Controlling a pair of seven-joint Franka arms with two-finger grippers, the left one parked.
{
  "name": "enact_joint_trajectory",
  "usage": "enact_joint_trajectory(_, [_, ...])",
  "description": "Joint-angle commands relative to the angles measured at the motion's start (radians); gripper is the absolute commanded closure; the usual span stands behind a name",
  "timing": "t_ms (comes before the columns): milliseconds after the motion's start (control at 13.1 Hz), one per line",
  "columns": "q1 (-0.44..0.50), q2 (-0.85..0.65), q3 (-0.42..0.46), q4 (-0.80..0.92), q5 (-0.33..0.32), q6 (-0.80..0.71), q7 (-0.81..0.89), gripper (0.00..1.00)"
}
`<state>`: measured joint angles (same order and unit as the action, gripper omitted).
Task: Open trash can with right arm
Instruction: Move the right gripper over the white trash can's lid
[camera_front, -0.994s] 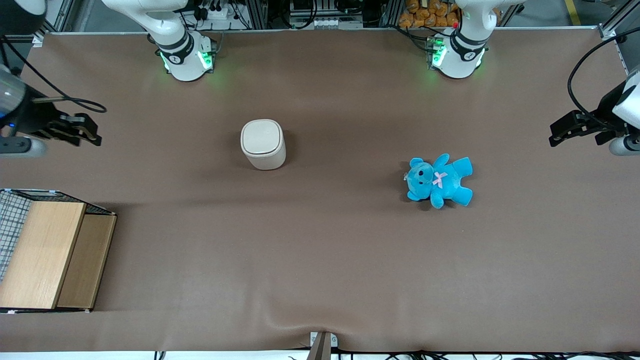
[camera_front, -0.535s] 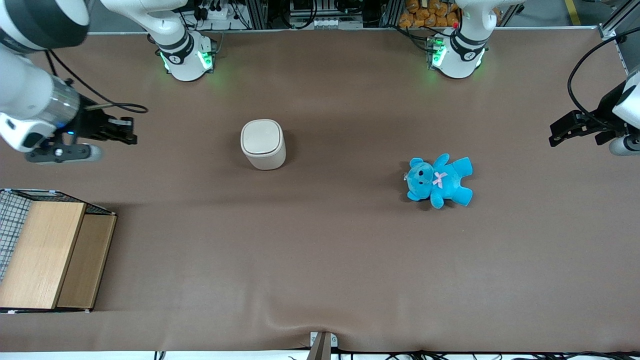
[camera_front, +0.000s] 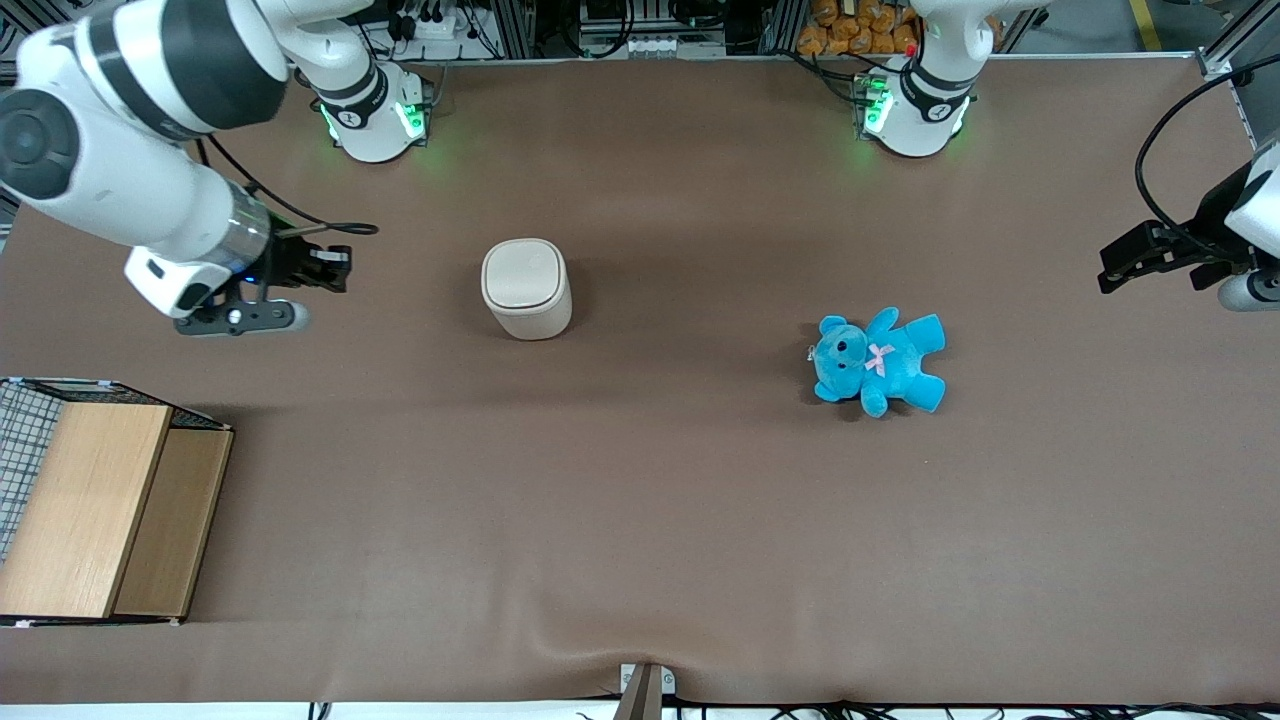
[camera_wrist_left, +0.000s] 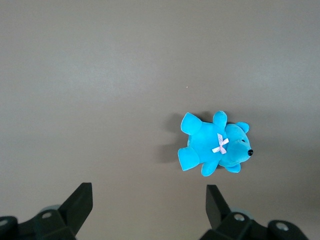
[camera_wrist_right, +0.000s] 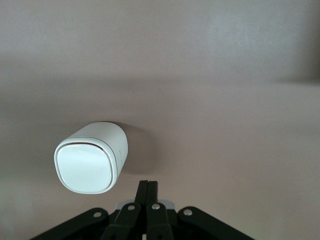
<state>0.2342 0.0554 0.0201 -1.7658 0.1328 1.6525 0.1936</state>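
So the gripper (camera_front: 338, 268) has its two black fingers (camera_wrist_right: 148, 192) pressed flat together, nothing pinched between them — the wrist view shows them as one closed wedge. In the front view it sits in the upper left of the frame, hanging over bare brown table (camera_front: 640, 520) and pointing at the trash can (camera_front: 526, 288), with a clear gap of tabletop between the two. No contact at all.

The right arm (camera_front: 150, 120) fills the upper-left corner of the front view: fat white links, black bands, a round dark joint cap, a silver wrist and a black cable looping off near the gripper.

The trash can stands upright a bit left of center in the upper half of the front frame, cream-white, rounded-square top, lid (camera_wrist_right: 83, 168) down flat and closed. From the wrist camera it shows the same way — lid shut, dark seam running round the rim.

Other stuff: a blue teddy bear (camera_front: 879, 361) lies on its back right of center, toward the parked arm's end of the table, well apart from the can. A wooden box with wire mesh (camera_front: 95, 505) sits at the lower left edge of the front frame, nearer the camera than the gripper.
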Motion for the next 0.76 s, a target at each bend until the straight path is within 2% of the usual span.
enact_joint_trajectory(0, [0.068, -0.022, -0.005, -0.102, 0.008, 0.091, 0.094, 1.0])
enact_joint_trajectory(153, [0.117, -0.022, -0.005, -0.132, 0.008, 0.144, 0.17, 1.0])
enact_joint_trajectory(688, [0.207, -0.034, -0.003, -0.326, 0.008, 0.354, 0.204, 1.0])
